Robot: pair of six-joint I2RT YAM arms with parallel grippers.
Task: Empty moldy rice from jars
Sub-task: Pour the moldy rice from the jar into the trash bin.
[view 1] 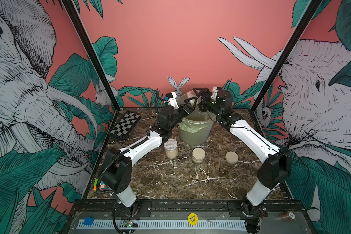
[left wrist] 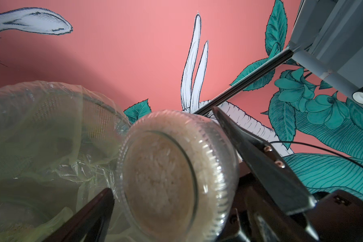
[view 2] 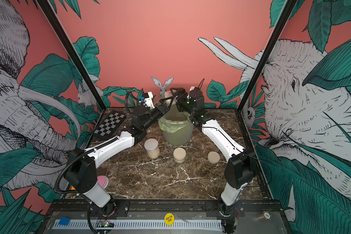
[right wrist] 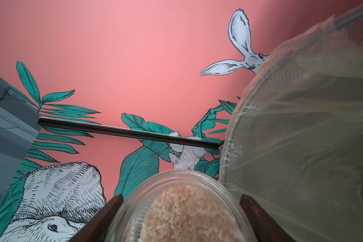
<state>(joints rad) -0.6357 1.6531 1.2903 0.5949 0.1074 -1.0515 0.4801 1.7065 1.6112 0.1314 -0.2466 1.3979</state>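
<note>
Gripping jar (right wrist: 172, 211) of rice (right wrist: 189, 213) w/ right tool (right wrist: 180, 198) above bin (view 1: 195, 133); left tool (left wrist: 161, 149) wide open, straddling jar's other end. Jar axis runs tool to tool, bin below.

This is a robot test cell in a lab. Black frame posts (view 1: 89, 54) hold printed walls (view 1: 170, 40) showing elephants, rabbits and leaves on pink. The left arm (view 1: 142, 145) and right arm (view 1: 249, 135) are mounted on a rail (view 1: 190, 206) at the front edge of a marble-look tabletop (view 1: 180, 182). A checkerboard (view 1: 126, 124) lies by a back corner. A slotted cable duct (view 1: 170, 224) and a bare circuit board (view 1: 128, 223) sit in front.
</note>
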